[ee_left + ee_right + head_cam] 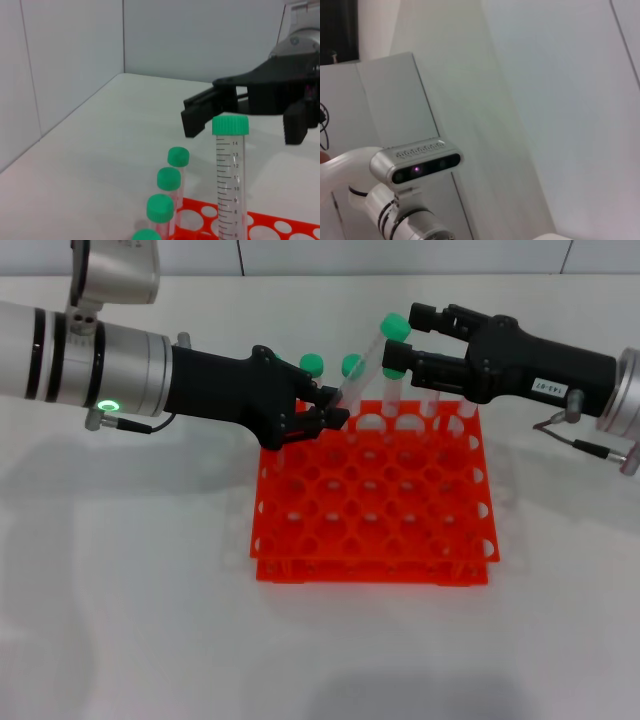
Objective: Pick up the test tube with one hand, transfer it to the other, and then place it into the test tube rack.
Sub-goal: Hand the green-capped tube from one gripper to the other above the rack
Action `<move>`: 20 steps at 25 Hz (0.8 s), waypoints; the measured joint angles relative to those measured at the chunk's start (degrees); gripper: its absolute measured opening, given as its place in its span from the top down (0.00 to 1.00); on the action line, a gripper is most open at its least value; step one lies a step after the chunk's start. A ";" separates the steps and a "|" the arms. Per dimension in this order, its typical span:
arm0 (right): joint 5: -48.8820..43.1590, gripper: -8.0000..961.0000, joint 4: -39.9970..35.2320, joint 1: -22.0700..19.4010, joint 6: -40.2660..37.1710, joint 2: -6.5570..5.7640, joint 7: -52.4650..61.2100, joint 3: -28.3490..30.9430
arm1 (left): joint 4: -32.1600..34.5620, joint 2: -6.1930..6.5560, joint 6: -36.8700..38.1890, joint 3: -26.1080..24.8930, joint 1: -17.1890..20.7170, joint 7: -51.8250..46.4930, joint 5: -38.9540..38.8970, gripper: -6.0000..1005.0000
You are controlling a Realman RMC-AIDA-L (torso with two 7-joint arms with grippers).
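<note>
Head view: left gripper (pixel 335 412) holds the test tube (pixel 372 360); right gripper (pixel 405 335) wide around its cap.

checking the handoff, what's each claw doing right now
Left claw: shut on the test tube, holding it tilted over the test tube rack.
Right claw: open around the tube's green cap, not yet gripping.
</note>
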 joint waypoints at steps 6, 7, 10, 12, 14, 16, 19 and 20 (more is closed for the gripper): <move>3.66 0.18 4.51 0.73 -0.40 0.01 -4.43 -0.51 | 0.01 -0.13 0.00 0.00 -0.11 0.08 -0.01 0.72; 4.20 0.18 4.89 0.73 -0.42 0.01 -4.95 -0.57 | 0.01 -0.14 -0.01 0.00 -0.11 0.08 -0.01 0.72; 6.28 0.18 6.16 0.73 -0.55 0.00 -6.47 -1.06 | -0.01 -0.33 -0.01 0.00 -0.11 0.09 -0.01 0.72; 8.40 0.18 7.03 0.73 -0.67 0.01 -7.52 -2.35 | -0.01 -0.43 -0.05 0.00 -0.10 0.26 -0.01 0.71; 10.50 0.18 7.37 0.70 -0.58 0.00 -8.20 -4.40 | -0.11 -0.54 -0.19 0.00 -0.10 0.54 -0.01 0.71; 12.82 0.18 7.41 0.63 -0.32 0.00 -8.71 -6.97 | -0.20 -0.59 -0.34 0.00 -0.14 0.61 -0.01 0.71; 16.56 0.18 7.46 0.42 -0.27 0.00 -9.35 -10.55 | -0.22 -0.61 -0.59 0.00 -0.14 0.61 -0.01 0.71; 17.67 0.18 7.47 0.35 -0.27 0.00 -9.52 -11.71 | -0.22 -0.61 -0.65 0.00 -0.14 0.61 0.00 0.71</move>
